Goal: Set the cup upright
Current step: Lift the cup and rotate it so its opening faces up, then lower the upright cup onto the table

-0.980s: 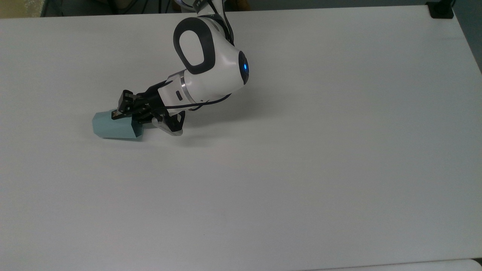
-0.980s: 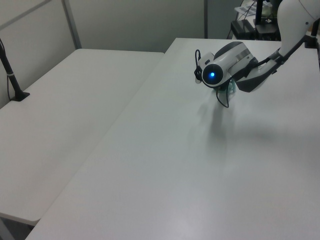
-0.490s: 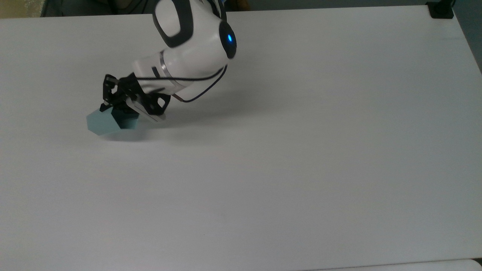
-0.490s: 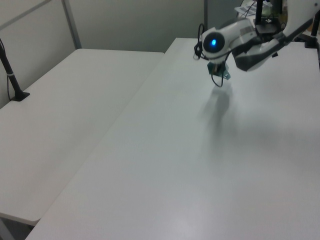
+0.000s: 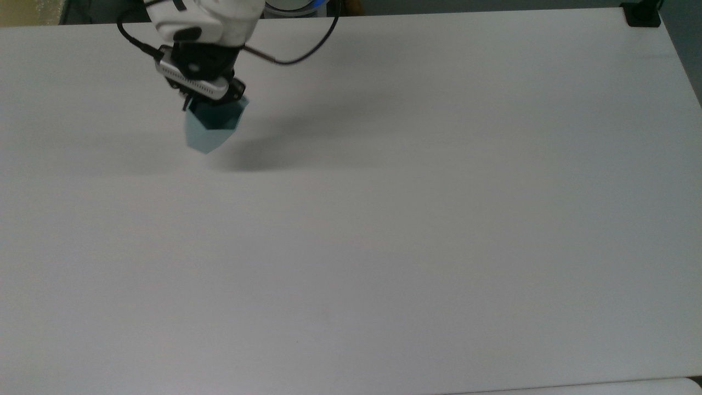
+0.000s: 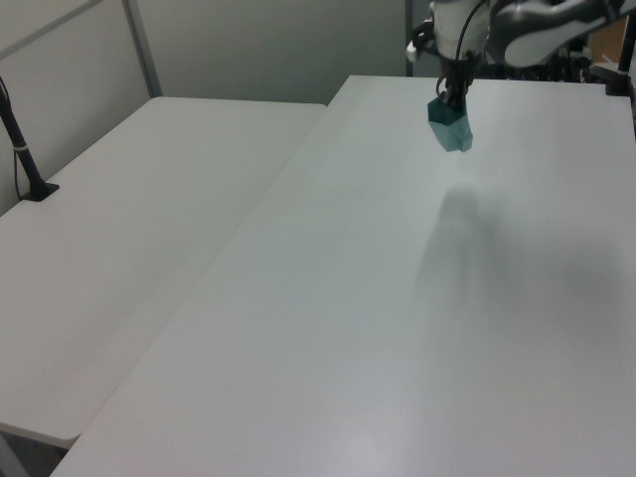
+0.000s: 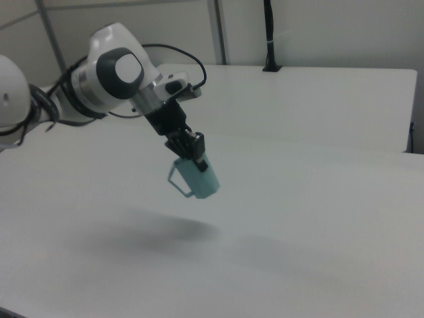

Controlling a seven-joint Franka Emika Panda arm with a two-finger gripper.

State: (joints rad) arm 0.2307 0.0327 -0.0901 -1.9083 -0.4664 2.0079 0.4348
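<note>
Mid-carry, by the look of things: cup [image 5: 211, 127] lifted clear of the tabletop [image 5: 417, 219], hanging under the end effector [image 5: 205, 107] at about 11 o'clock in the top view, with a soft shadow trailing off toward 3 o'clock. In the left view, same cup [image 6: 450, 125] dangling at roughly 1 o'clock under the end effector [image 6: 449, 96], well above the white tabletop [image 6: 378, 328]. In the right view, end effector [image 7: 191, 149] pinching the cup [image 7: 197, 177] near its upper end, body slanting down toward 5 o'clock, narrower end lowest, looped handle sticking out at 9 o'clock. Not yet vertical, so tilted rather than upright.

Judged step: reorienting in the air after the pick, ahead of the set-down. Next move likely calls for rolling the wrist until the base faces squarely down, then lowering gently until the base meets the tabletop flat, and only then releasing. Risk of toppling if let go while leaning.
</note>
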